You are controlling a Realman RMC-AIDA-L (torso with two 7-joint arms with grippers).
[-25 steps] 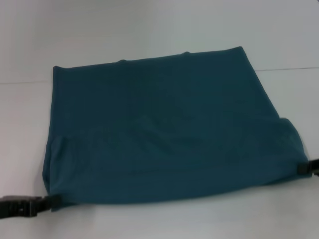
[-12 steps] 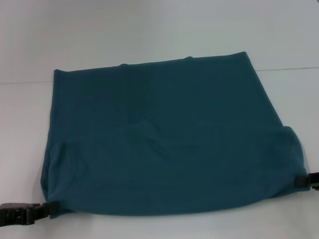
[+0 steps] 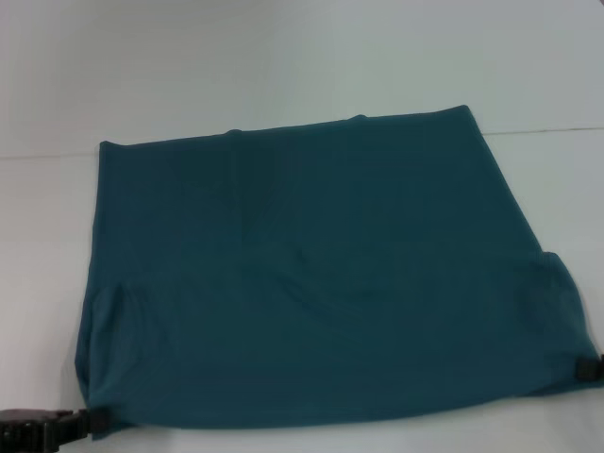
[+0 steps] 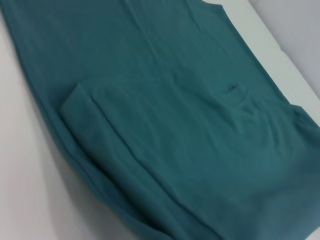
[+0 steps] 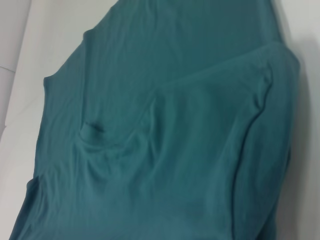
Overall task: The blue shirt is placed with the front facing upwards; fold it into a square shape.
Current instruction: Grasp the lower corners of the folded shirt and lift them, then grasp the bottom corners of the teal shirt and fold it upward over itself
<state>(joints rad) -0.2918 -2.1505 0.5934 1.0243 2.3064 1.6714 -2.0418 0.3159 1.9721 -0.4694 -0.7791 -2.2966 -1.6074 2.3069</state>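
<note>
Large teal-blue cotton T-shirt [image 3: 321, 274] lies folded, plain side up, centre of white table [image 3: 283, 57]. Sleeve folds show at 8 & 4 o'clock. Left gripper [image 3: 90, 425], black, at shirt's 7 o'clock corner, pinching the hem. Right gripper [image 3: 590, 368] at 4 o'clock corner, touching cloth; fingers: can't tell. No containers.

A big white table [image 3: 283, 57] fills the head view from top to bottom. A thin grey line [image 3: 543, 130] runs across it, from the left edge to the right edge in the upper half of the frame. The light is soft and even, and in the left wrist view a pale raised white edge [image 4: 295, 45] shows in the upper right corner.
</note>
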